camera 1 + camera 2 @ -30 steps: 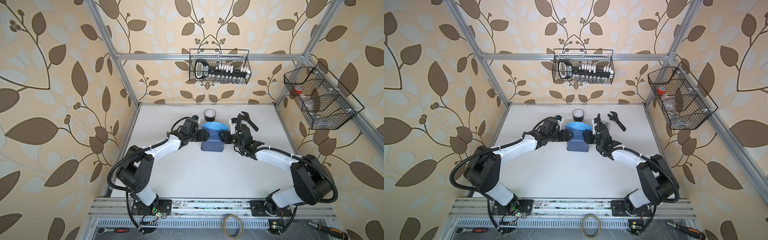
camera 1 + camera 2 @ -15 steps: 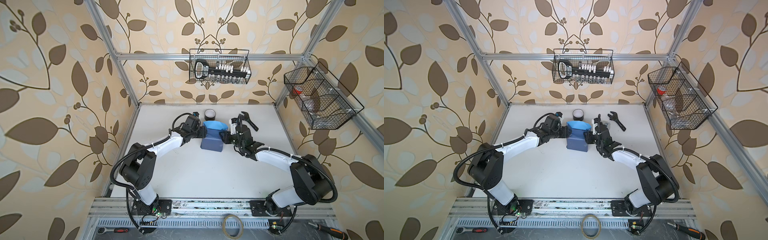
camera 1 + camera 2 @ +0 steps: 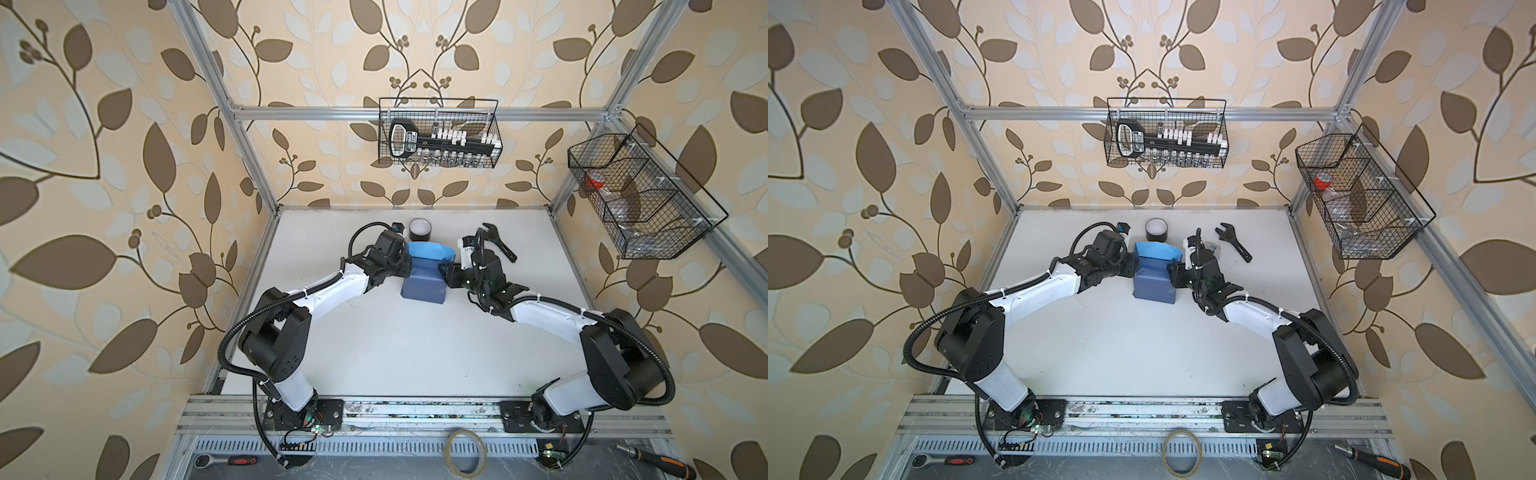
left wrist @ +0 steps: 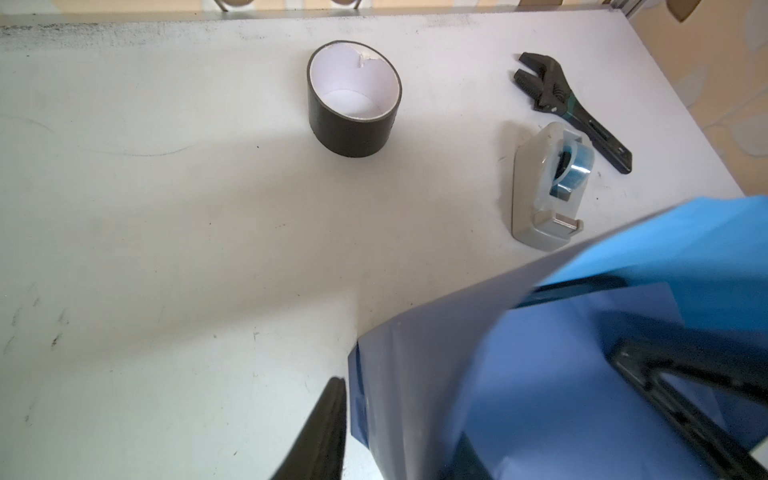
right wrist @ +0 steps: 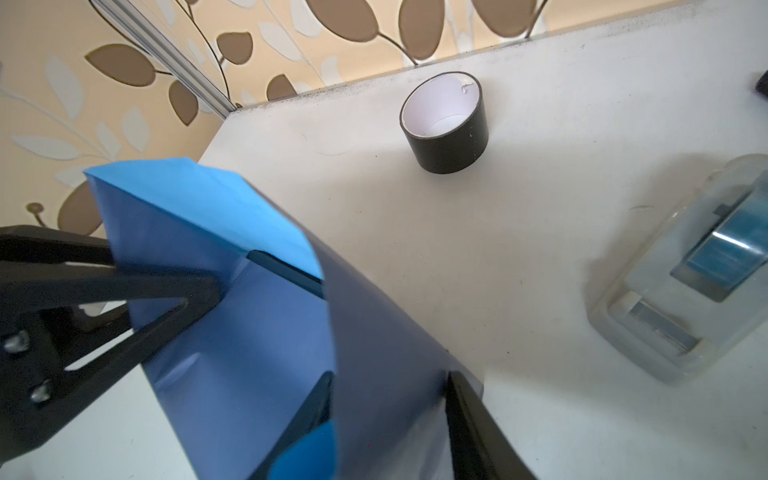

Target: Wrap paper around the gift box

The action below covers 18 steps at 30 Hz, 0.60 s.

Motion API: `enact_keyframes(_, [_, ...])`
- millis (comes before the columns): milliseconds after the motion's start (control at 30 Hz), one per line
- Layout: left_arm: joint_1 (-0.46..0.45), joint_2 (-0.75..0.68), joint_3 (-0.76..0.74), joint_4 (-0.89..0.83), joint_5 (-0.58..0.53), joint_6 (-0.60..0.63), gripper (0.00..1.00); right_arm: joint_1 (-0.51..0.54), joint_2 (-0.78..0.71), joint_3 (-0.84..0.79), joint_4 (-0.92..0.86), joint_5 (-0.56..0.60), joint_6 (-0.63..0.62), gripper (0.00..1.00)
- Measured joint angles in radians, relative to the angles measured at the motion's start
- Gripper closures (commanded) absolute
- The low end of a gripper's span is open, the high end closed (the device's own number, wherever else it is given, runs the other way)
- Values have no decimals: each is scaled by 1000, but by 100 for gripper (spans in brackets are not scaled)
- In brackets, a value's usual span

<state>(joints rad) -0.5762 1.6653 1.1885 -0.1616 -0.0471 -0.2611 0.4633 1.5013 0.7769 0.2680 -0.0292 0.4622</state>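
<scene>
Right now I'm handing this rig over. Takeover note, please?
Left claw: jaws astride the paper's left wall, grip unclear.
Right claw: astride its right wall, grip unclear.
Gift box: mid-table inside the paper, only a dark edge shows.
Done: paper folded over the box.
Left: probably close the raised far flap, then tape from the tape dispenser.

The paper (image 3: 423,284) lies mid-table (image 3: 395,353), tape roll (image 3: 419,230) just behind it, wrench (image 3: 503,248) and tape dispenser (image 4: 544,187) farther right.
</scene>
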Motion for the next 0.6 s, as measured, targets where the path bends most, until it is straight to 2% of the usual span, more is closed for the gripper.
enact_keyframes(233, [-34, 35, 47, -27, -74, 48, 80, 0, 0, 6, -7, 0, -11, 58])
enact_keyframes(433, [-46, 38, 48, -23, -109, 61, 86, 0, 0, 64, -111, 30, -49, 51])
enact_keyframes(600, [-46, 38, 48, -22, -118, 61, 88, 4, 0, 120, -198, 93, -94, 55])
